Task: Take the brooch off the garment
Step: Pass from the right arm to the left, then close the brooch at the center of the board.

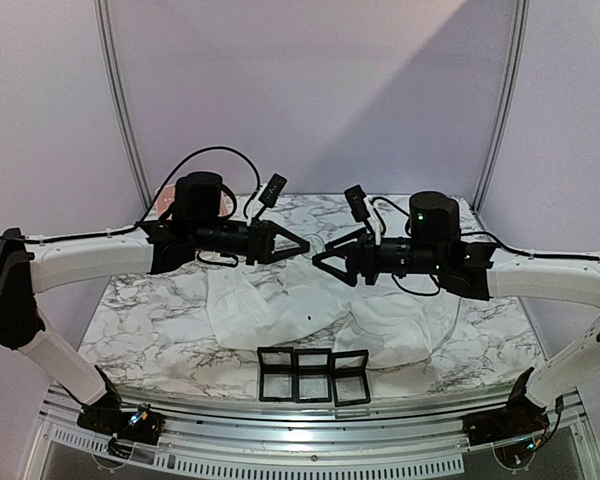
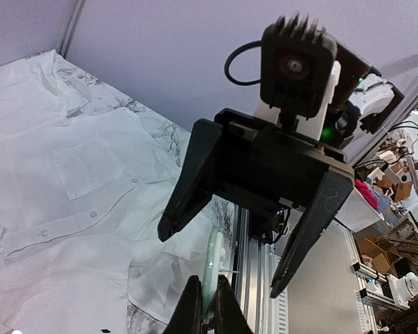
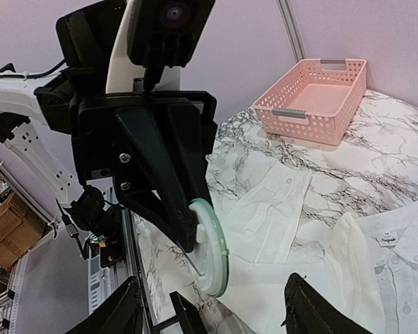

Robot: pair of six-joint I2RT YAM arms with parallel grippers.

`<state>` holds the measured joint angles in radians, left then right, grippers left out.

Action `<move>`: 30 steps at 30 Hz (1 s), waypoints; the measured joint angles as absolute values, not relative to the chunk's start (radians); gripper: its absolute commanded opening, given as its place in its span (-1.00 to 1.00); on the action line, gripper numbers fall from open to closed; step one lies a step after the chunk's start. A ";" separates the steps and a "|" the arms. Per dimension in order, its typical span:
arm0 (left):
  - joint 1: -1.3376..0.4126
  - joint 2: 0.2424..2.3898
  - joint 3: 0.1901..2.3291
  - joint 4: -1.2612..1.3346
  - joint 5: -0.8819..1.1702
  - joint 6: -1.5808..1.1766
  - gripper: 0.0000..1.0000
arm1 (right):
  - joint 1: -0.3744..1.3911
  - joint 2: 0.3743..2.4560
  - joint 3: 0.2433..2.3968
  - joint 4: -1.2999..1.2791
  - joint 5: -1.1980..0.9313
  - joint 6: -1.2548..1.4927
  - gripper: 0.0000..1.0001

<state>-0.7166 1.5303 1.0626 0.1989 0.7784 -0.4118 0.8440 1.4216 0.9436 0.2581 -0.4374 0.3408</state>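
The left jaws pinch a round pale brooch [image 3: 210, 247], clear of the white garment [image 2: 70, 209] — the right jaws gape wide.

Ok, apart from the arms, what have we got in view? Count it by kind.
White shirt: 1
Pink basket: 1
Black square frames: 3
Clear round disc, clamped in the left end effector: 1
Total: 6
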 measured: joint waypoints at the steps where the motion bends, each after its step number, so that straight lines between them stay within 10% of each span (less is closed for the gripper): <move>1: -0.717 1.530 1.063 0.199 0.779 -0.413 -1.00 | 0.844 1.425 0.944 0.260 -0.432 0.343 0.32; 30: -0.717 1.530 1.051 0.221 0.786 -0.420 -1.00 | 0.844 1.467 0.951 0.298 -0.413 0.382 -0.30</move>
<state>-0.7166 1.5303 1.0512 0.2211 0.7864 -0.4202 0.8444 1.4673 0.9508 0.2977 -0.4129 0.3817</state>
